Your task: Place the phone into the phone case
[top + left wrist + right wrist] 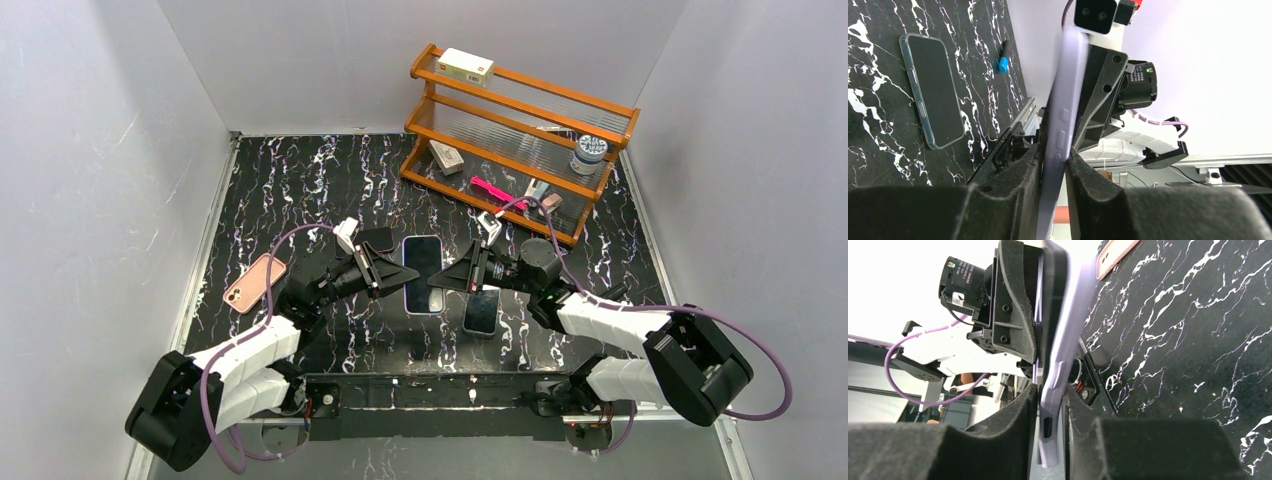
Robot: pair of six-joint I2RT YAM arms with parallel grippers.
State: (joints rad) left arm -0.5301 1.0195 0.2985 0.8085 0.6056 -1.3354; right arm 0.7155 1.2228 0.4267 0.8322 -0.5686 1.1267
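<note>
A lavender phone case [421,300] with a dark phone [423,258] in it is held over the table centre between both grippers. My left gripper [386,272] is shut on its left long edge. In the left wrist view [1055,155] the case edge [1064,115] with its side buttons stands between the pads. My right gripper [456,277] is shut on the right edge. In the right wrist view [1050,396] the case [1062,360] curves away from the dark phone slab [1054,295] near its corner. I cannot tell whether the phone sits fully in.
A second dark phone in a clear case [481,312] lies flat just right of centre, also in the left wrist view [933,92]. A pink phone [254,283] lies at the left. A wooden shelf rack [520,140] with small items stands back right. A blue-tipped pen [1002,59] lies on the table.
</note>
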